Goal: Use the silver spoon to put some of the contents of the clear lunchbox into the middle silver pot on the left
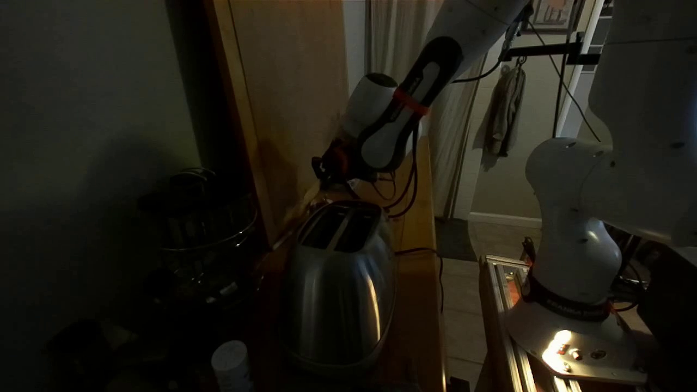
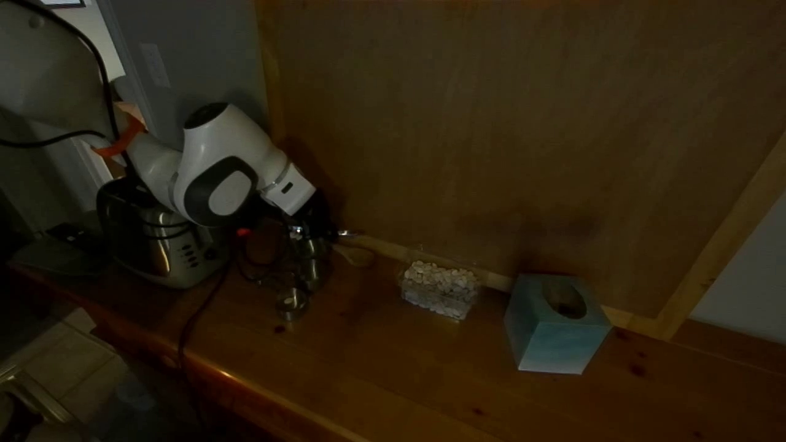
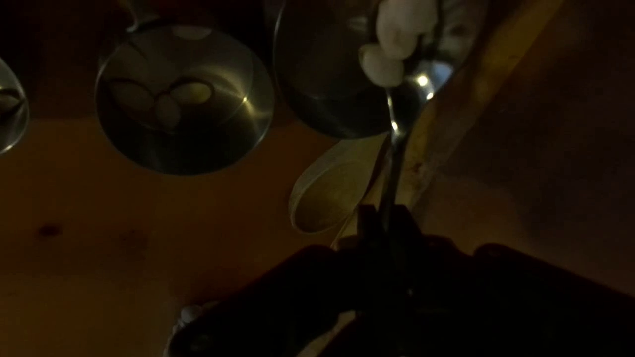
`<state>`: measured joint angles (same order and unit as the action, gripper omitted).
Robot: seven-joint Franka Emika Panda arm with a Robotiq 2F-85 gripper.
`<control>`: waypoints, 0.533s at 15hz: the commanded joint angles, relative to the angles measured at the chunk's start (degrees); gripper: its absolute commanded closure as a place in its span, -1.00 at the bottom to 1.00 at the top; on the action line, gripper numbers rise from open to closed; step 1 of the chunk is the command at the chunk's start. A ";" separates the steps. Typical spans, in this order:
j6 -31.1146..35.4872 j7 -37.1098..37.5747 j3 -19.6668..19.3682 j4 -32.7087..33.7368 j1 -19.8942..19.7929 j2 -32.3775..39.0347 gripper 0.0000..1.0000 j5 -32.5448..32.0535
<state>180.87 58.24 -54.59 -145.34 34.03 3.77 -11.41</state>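
Over pot (image 3: 327, 109), laden spoon (image 3: 409, 106), gripping fingers (image 3: 367, 225)

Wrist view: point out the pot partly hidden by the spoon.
Rightmost pot: the silver spoon covers part of it, while the middle pot and left pot show clear.

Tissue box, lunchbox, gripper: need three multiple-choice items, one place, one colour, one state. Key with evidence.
1. Where does the clear lunchbox stand?
A) On the toaster
B) Between the silver pots and the tissue box
C) On the floor

2. What colour is the tissue box?
A) Blue
B) Red
C) Yellow

3. The gripper is:
A) open
B) out of every view
C) shut on the silver spoon

Key:
1 B: an exterior view shows the pots on one side of it, the tissue box on the other.
2 A: its sides look light blue, even in dim light.
3 C: the wrist view shows the spoon's handle between the fingertips.
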 commanded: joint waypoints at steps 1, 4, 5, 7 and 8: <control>0.19 -1.53 2.10 -1.82 -1.61 -4.06 0.95 3.16; 0.19 -2.76 2.47 -2.74 -1.54 -6.12 0.95 5.07; 0.47 -3.16 2.31 -3.04 -1.25 -6.62 0.95 5.62; 0.87 -4.15 1.69 -3.57 -0.62 -7.46 0.95 6.50; 0.76 -7.94 12.97 -3.80 -11.21 -7.87 0.95 10.86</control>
<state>180.87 56.43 -53.08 -147.09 33.28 -0.52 -6.95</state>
